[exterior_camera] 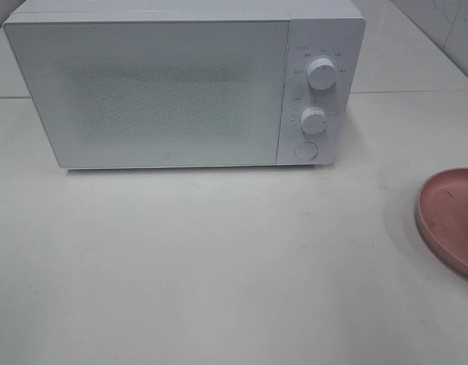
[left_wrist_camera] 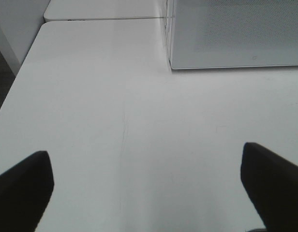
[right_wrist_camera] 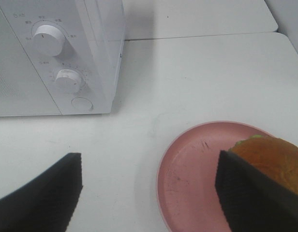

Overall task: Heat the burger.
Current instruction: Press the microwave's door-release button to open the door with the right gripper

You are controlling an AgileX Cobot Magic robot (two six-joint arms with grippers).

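The right gripper [right_wrist_camera: 149,162] and left gripper [left_wrist_camera: 145,154] are held spread. The burger [right_wrist_camera: 270,154] seems untouched; the microwave [exterior_camera: 150,84] must be opened.

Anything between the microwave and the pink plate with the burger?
Nothing, just bare white table between the microwave and the pink plate holding the burger. Right wrist view shows the stretch; exterior high agrees.

Left hand [left_wrist_camera: 146,193] fingers spread wide; right hand [right_wrist_camera: 149,193] likewise spread
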